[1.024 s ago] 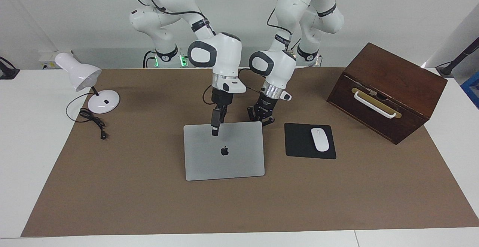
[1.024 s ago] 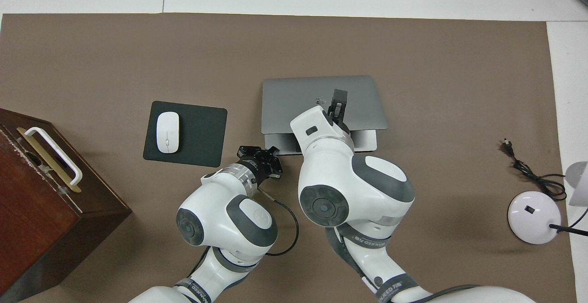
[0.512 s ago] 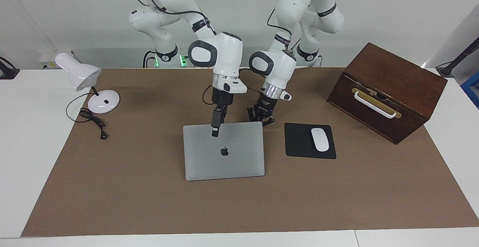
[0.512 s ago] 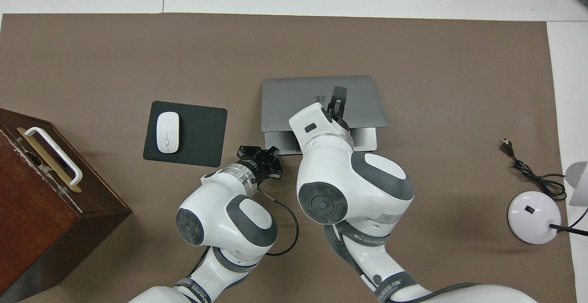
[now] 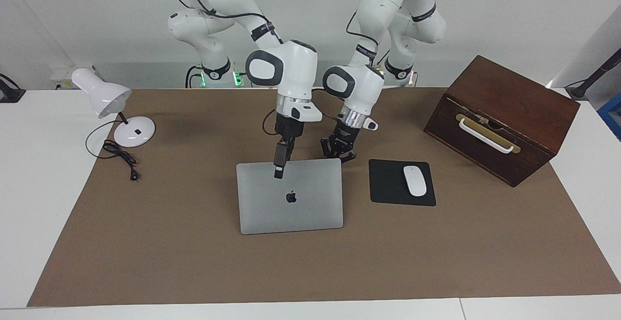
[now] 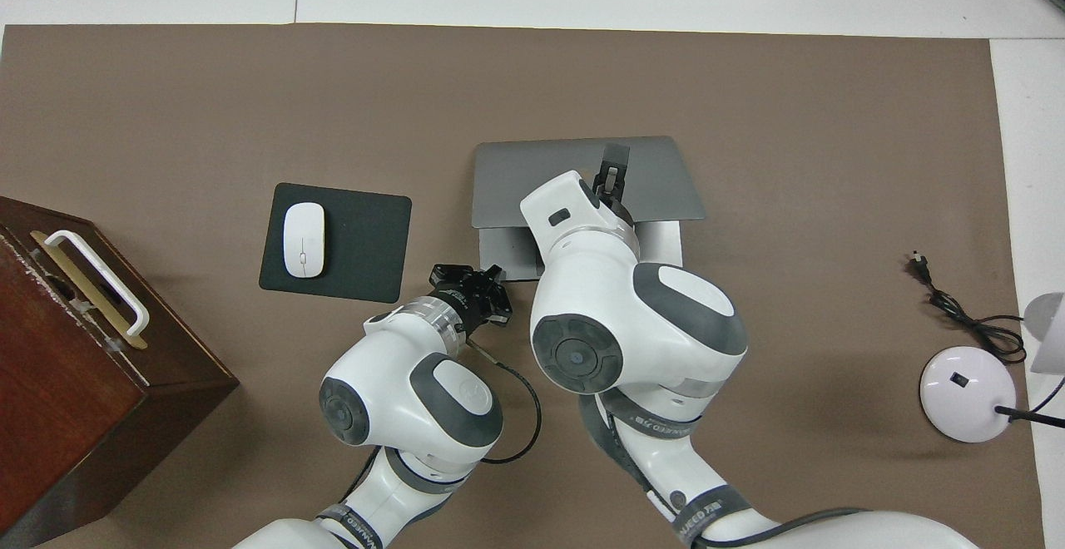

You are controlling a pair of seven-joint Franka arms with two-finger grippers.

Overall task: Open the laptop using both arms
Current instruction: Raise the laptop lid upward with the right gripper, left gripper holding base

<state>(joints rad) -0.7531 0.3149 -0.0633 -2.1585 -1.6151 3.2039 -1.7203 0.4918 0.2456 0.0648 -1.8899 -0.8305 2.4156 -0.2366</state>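
The silver-grey laptop (image 5: 301,208) lies mid-table with its apple logo up. Its lid (image 6: 532,175) is tilted up a little at the edge nearer to the robots, and a strip of the base (image 6: 661,241) shows under it. My right gripper (image 5: 278,170) points down onto that raised edge, fingers wide open and not shut on the lid. In the overhead view the right gripper (image 6: 611,176) sits over the lid. My left gripper (image 5: 338,154) is shut, low at the base's corner nearer to the robots, toward the left arm's end. From above, the left gripper (image 6: 471,283) is right beside that corner.
A black mouse pad (image 5: 388,189) with a white mouse (image 5: 415,180) lies beside the laptop toward the left arm's end. A dark wooden box (image 5: 504,111) with a white handle stands past it. A white desk lamp (image 5: 131,133) and its cable (image 5: 121,157) are at the right arm's end.
The lid's edge nearer to the robots has lifted slightly, and the right gripper has risen with it. The left gripper has stayed put at the base corner.
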